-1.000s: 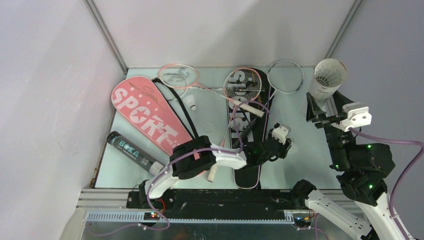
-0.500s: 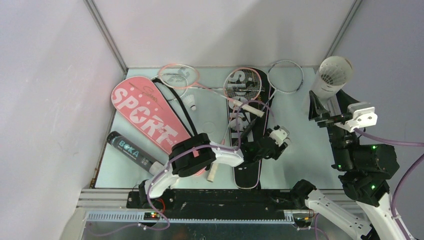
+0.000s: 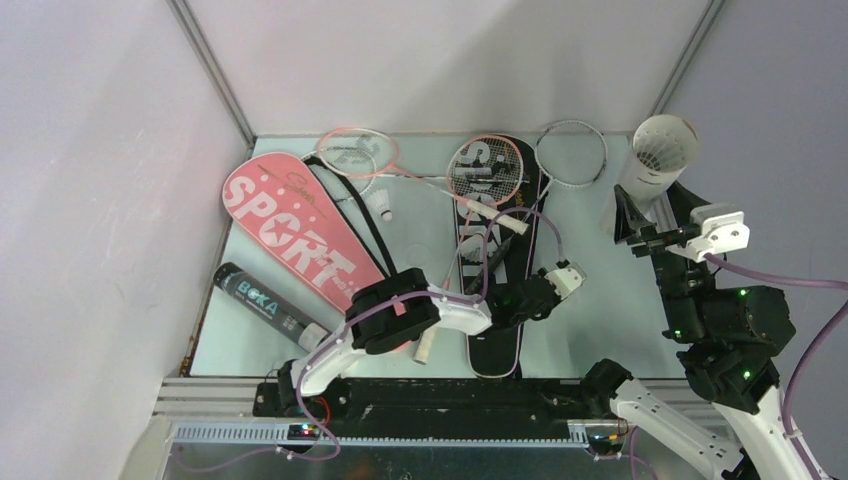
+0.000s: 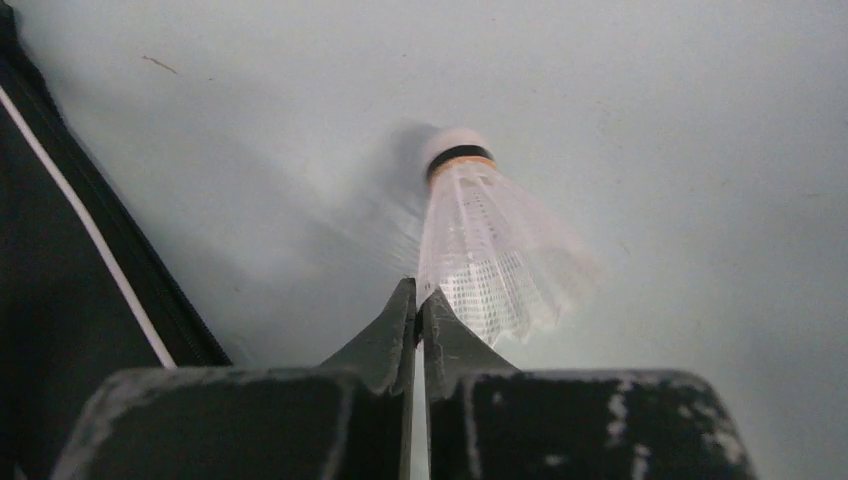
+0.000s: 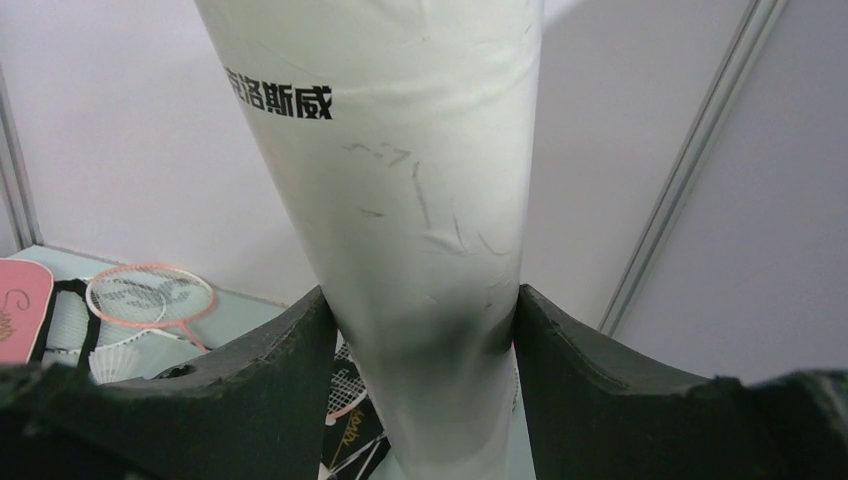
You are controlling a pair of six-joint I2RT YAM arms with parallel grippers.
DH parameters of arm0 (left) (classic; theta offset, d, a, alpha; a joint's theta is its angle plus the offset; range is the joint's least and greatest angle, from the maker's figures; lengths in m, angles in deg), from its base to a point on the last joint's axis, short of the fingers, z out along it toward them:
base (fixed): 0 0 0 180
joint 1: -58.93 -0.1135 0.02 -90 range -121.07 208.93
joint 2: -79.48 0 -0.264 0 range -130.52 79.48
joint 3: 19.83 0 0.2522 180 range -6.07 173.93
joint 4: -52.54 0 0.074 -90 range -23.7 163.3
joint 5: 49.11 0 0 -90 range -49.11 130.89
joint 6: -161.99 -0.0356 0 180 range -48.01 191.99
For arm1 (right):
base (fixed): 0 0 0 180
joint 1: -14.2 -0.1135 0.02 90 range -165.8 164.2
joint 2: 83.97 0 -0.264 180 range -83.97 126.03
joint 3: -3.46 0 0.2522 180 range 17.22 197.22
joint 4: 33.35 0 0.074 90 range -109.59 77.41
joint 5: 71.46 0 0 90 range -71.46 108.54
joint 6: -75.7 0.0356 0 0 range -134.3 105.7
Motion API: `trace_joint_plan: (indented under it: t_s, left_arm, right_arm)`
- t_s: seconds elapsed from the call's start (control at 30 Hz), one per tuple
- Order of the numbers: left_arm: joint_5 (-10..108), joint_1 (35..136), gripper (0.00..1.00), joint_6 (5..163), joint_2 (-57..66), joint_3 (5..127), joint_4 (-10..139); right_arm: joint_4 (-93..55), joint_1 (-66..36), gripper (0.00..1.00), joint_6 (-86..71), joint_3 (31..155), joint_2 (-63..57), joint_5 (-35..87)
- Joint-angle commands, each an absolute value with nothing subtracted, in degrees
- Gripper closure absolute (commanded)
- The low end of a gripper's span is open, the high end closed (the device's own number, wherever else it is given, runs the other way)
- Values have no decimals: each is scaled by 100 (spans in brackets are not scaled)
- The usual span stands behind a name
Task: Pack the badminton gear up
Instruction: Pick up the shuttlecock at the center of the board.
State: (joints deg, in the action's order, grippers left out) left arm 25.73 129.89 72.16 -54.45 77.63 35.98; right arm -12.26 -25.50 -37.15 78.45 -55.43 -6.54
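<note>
Shuttlecock [image 4: 490, 250] lies on the table [image 4: 650, 120] beside the black cover [image 4: 40, 300], its skirt edge pinched by the left tool [image 4: 415, 300]; right tool [image 5: 420, 330] clamps the white shuttle tube [image 5: 400, 150] near the table's right edge.

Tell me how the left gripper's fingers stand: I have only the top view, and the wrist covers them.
Observer: In the left wrist view the left gripper is shut, its tips at the skirt rim of a shuttlecock. The shuttlecock is blurred, so I cannot tell whether the skirt is pinched.
Operator: Check the right grip next.
Observer: In the right wrist view the right gripper has a finger pressed against each side of the white tube.
Operator: Describe the tube's wall.
Observer: It carries black Chinese characters printed across it.
</note>
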Motion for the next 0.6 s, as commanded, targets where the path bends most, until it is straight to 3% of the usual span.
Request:
trace_joint_plan:
  t_s: [0.0,0.27,0.57]
  left_arm:
    - [2345,13051,99,6896,-4853,7563,3169]
    - [1935,13038,100,7227,-2947,6315,3349]
    - [1701,12573,100,8216,-395,5447,5185]
  right_arm:
    - [-1346,-2530,48,-3569,8060,-5532,-554]
    - [-714,-2528,48,-3096,7699,-5638,-325]
    - [-144,-2535,46,-3016,6996,-5630,550]
